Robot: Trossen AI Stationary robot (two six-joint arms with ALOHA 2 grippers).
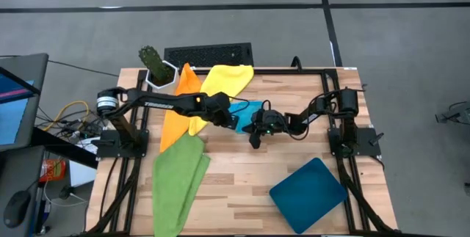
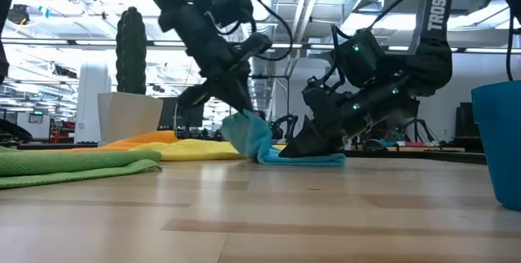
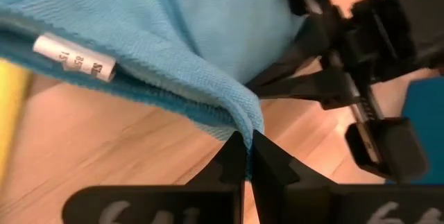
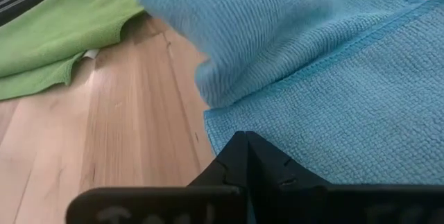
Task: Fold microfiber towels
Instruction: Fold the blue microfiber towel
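Observation:
The light blue towel lies mid-table between both grippers, one end raised and the other flat on the wood. My left gripper is shut on the raised end. My right gripper is shut low at the flat end. The yellow towel and orange towel lie spread and overlapping at the far left. The green towel lies bunched at the near left. My left gripper pinches a folded edge of the blue towel between its two fingertips, slanting down from the table's left. That end hangs lifted clear of the table, and the cloth sags from it down to the flat part; a white label shows on the hem. My right gripper is shut on the edge of the towel's flat part, coming in low and slanting down from the table's right. One layer or several, I cannot tell. This part of the cloth stays flat on the table.
A dark teal tray lies at the near right. A cactus in a white pot and a black keyboard stand at the far edge. Bare wood lies between the green towel and the tray.

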